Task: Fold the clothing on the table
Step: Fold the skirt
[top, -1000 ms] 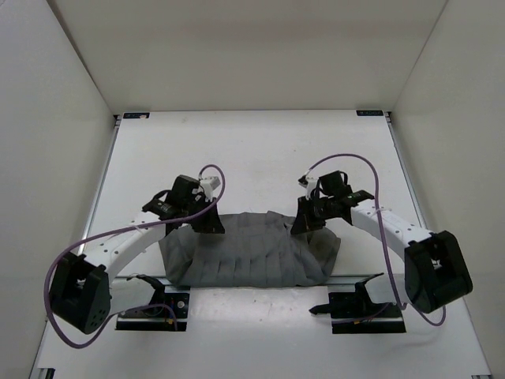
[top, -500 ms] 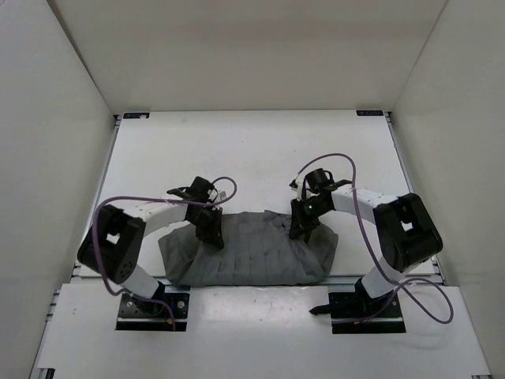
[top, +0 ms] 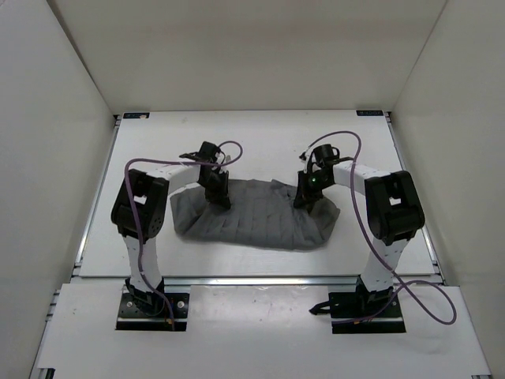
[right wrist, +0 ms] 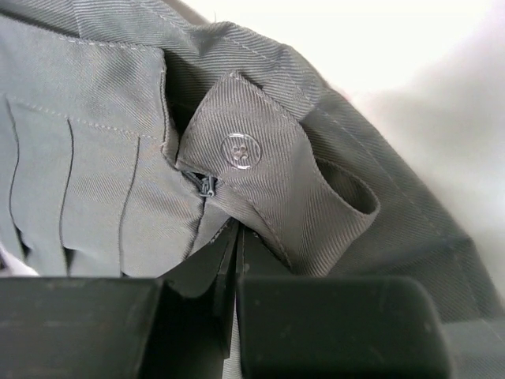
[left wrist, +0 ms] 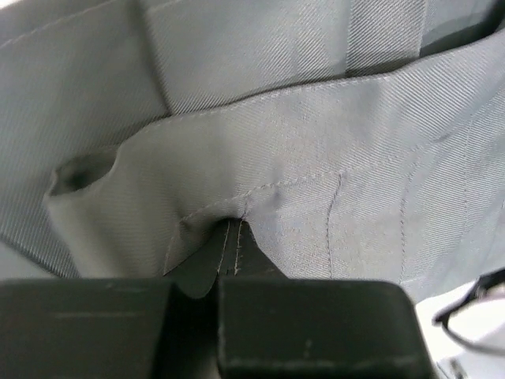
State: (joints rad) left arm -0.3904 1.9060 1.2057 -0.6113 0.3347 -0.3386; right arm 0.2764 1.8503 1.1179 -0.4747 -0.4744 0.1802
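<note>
Clothing (top: 256, 217) on the desk (top: 252, 134), about mid-desk, nearer the desk's near rail than its far one, wrinkled across the middle and at the ends. Left tool (top: 219, 193) clamped on a pinch of the waistband, about midway between the cloth's far and near edges. Right tool (top: 306, 196) clamped likewise on the waistband, just beside the button (right wrist: 241, 150) and zip pull (right wrist: 207, 186). Both pinches thin, only a fold of cloth between the fingers.

Likely step: sliding the whole cloth toward the desk's far rail, soon to let go. For this:

- Hold both tools at one height and move them together, to keep the waistband straight and the pleats unskewed.
- Set tension across the band light but even, while dragging the whole heap over the desk.
- Stay low over the desk while sliding, then leave the cloth square to the near rail.
- Watch the right pinch: so close to the button flap, probably liable to slip off.
- Release only after settling the cloth flat.
</note>
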